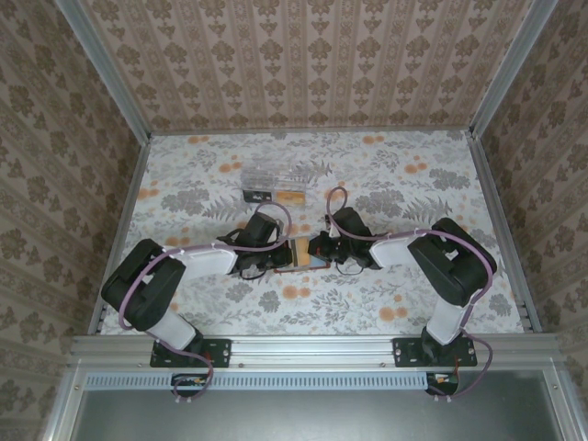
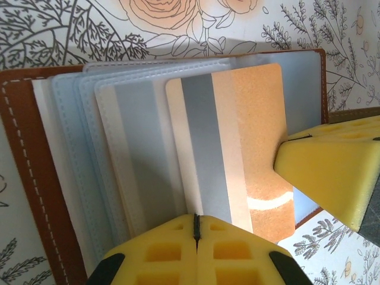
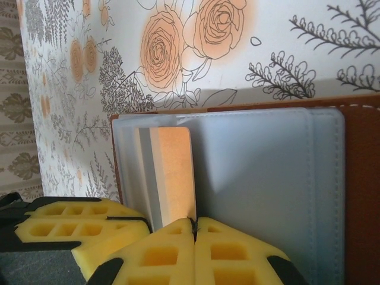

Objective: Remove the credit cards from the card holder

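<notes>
The card holder (image 1: 306, 257) lies open mid-table between both arms, its brown rim (image 2: 24, 178) framing blue-grey sleeves (image 2: 71, 136). An orange credit card (image 2: 249, 136) with a grey stripe sticks out of a sleeve, and a second card (image 2: 133, 154) lies behind it. My left gripper (image 2: 196, 221) is shut on the near end of the orange card. My right gripper (image 3: 194, 222) is shut on the orange card's edge, where it meets a blue-grey sleeve (image 3: 261, 172). Its yellow finger (image 2: 326, 169) touches the card's right side.
A clear plastic box (image 1: 276, 175) stands behind the holder, with an orange card (image 1: 290, 197) and a small dark item (image 1: 257, 195) lying in the front of it. Metal rails and patterned walls bound the floral table (image 1: 413, 175).
</notes>
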{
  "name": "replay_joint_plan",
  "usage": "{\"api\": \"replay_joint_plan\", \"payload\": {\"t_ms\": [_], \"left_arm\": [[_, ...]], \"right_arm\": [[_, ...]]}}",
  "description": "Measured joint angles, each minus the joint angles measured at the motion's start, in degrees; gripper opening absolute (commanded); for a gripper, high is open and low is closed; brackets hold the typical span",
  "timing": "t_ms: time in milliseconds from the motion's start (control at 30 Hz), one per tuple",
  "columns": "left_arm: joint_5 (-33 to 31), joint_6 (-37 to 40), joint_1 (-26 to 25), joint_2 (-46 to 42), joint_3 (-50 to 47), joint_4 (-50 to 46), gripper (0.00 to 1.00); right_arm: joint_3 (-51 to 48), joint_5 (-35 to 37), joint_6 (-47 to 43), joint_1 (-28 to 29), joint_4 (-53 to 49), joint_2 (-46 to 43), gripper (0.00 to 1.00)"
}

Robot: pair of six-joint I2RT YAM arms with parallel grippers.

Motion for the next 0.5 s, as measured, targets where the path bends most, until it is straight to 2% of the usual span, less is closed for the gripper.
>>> {"api": "replay_joint_plan", "payload": {"t_ms": [300, 500], "left_arm": [[0.04, 0.0, 0.02, -0.22, -0.09, 0.13, 0.02], [0.02, 0.02, 0.02, -0.94, -0.17, -0.76, 0.03]], "right_arm": [[-5.79, -2.99, 0.0, -4.46, 2.99, -3.54, 0.0], [-8.33, -3.85, -0.5, -7.52, 1.55, -9.03, 0.0]]}}
